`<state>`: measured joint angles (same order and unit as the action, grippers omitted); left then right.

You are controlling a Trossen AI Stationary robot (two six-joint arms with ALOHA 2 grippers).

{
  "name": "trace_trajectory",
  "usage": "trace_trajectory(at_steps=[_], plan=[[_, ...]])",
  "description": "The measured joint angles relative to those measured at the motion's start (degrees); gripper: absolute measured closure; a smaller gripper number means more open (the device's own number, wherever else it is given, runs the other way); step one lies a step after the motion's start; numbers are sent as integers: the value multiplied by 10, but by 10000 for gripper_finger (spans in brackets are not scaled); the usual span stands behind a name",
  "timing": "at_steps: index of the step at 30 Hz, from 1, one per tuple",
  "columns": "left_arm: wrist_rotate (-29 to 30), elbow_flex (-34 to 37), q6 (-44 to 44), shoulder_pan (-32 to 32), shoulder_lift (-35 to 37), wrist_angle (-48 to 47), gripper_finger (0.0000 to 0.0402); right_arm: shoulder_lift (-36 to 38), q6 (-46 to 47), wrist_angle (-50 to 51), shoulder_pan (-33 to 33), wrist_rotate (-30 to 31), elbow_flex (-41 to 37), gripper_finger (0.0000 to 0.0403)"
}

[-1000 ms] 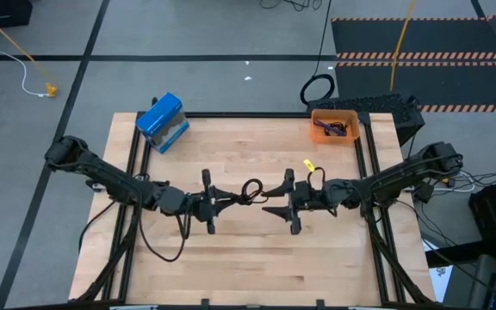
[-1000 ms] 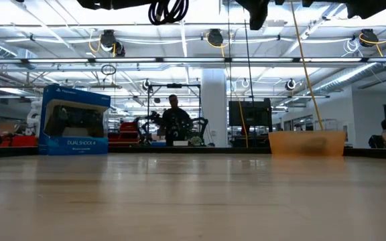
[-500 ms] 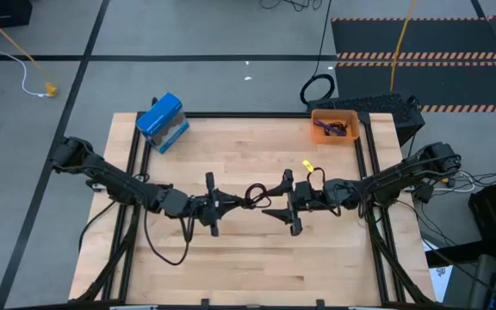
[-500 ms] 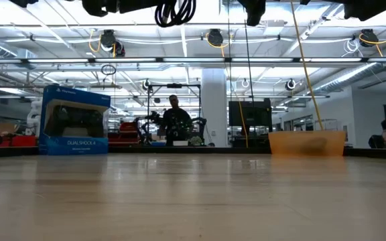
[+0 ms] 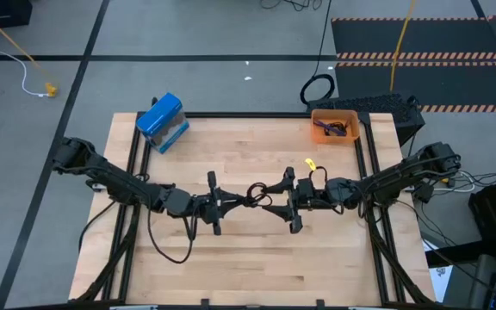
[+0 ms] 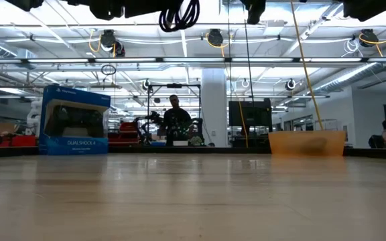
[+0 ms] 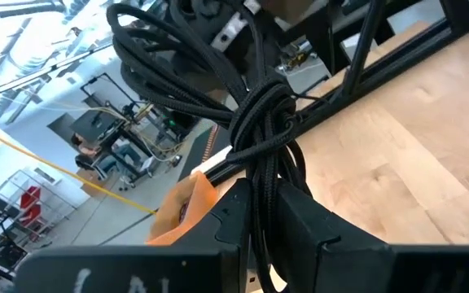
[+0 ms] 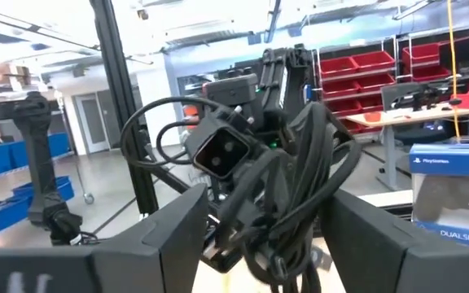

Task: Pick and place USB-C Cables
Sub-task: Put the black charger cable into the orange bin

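A: Holding one black coiled cable [image 5: 254,191] aloft mid-surface, between both arms. Left tool [image 5: 228,203] is clamped on its strands; the left wrist view shows the bundle [image 7: 260,130] pinched between the narrow fingers. Right tool [image 5: 275,200] sits just at 3 o'clock of the coil, fingers spread wide with the coil [image 8: 300,191] between them, not yet gripping.

B: Looks like a handover. Where does it go?

A: Judgement: the orange bin [image 5: 319,134] at 1 o'clock of the surface [image 5: 231,267], which already holds a purple-blue cable [image 5: 329,127] and something dark.

B: Advice for the step?

A: Right tool should close on the thick part of the bundle, catching all strands, before the left lets go; otherwise loops may slip out and drape. Keep it high, as the low view shows the coil [image 6: 178,13] well above the wood.

B: Unclear items?

A: Low view cuts off both tools at its upper edge. Cannot tell whether any strand touches a right finger. Bin contents are too small to sort. The blue box [image 5: 162,121] at 11 o'clock is idle.
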<state>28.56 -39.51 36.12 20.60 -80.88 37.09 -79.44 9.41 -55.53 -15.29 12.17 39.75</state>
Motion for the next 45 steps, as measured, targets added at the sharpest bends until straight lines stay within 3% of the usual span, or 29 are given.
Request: trace_trajectory(at_steps=[6, 18, 23, 31, 36, 40, 45], plan=[[0, 0, 3, 0, -3, 3, 353, 0, 4, 0, 10, 0, 0, 235], [0, 0, -8, 2, -3, 4, 352, 0, -16, 9, 11, 15, 0, 392], [1, 0, -13, 2, -3, 5, 315, 0, -29, 6, 11, 43, 0, 379], [45, 0, -70, 6, 0, 6, 180, 1, -52, 7, 21, 46, 0, 399], [78, 0, -90, 18, 18, 3, 117, 2, -58, 6, 30, 46, 0, 397], [80, 0, -99, 25, 44, -2, 93, 10, -72, 6, 39, 46, 0, 397], [80, 0, -112, 28, 84, -31, 95, 37, -90, 32, 49, 45, 0, 400]])
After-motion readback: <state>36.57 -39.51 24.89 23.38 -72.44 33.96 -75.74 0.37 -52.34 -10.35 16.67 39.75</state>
